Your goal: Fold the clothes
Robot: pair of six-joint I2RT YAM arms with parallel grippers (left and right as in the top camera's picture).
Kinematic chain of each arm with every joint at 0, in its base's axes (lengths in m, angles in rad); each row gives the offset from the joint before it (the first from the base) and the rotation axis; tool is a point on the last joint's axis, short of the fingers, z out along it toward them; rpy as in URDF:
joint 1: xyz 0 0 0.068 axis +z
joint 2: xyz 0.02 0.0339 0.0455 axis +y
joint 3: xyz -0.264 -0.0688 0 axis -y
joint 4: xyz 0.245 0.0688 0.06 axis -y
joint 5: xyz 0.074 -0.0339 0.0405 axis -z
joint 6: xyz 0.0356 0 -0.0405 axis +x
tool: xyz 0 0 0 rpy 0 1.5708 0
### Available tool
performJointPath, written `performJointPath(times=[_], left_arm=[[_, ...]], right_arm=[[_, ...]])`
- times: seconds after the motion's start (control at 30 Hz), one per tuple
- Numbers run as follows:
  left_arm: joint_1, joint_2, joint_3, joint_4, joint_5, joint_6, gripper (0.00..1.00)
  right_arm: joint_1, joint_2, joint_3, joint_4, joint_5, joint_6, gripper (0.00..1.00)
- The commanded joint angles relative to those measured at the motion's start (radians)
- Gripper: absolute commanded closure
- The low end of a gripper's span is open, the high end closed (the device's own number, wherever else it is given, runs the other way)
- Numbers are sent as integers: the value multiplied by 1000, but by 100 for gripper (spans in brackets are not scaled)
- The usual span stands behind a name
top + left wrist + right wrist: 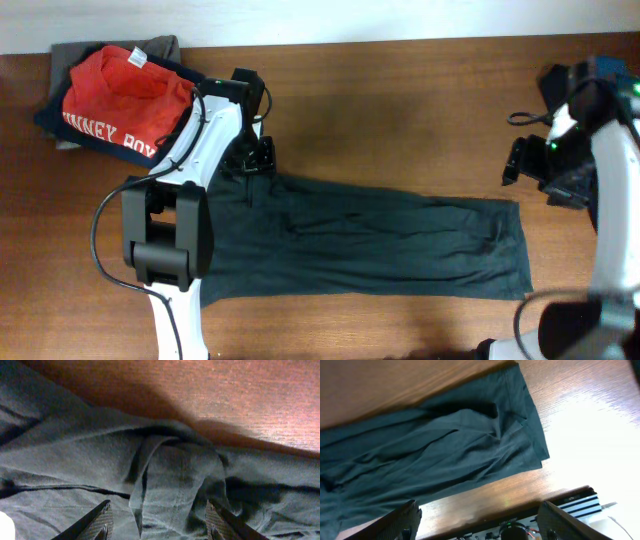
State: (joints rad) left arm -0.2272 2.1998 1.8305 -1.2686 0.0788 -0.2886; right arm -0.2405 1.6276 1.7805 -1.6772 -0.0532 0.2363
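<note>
My left gripper (160, 522) open, straddling bunched fold of dark charcoal fabric garment (380, 235) on wooden table (400, 90); right gripper (479, 520) wide open, empty.

Matt cloth garment (380, 235), glossy wooden table (400, 110)

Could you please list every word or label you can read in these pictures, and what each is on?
"NNEY BOY": white letters on the red garment, start and end hidden.
Dark garment: no text shows.
</note>
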Motion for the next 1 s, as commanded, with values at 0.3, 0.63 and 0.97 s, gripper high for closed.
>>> performJointPath(times=[0.3,0.63,0.97], left_arm=[[6,8,-37,71,4,-10,47],[6,11,-59,98,4,-6,72],[8,10,-52,56,4,-6,99]], right_arm=[[-1,-278,-2,-22,-105,-48,18],[-1,-417,-2,-22,-146,-48,16],[-1,-488,-4,-22,-146,-48,13]])
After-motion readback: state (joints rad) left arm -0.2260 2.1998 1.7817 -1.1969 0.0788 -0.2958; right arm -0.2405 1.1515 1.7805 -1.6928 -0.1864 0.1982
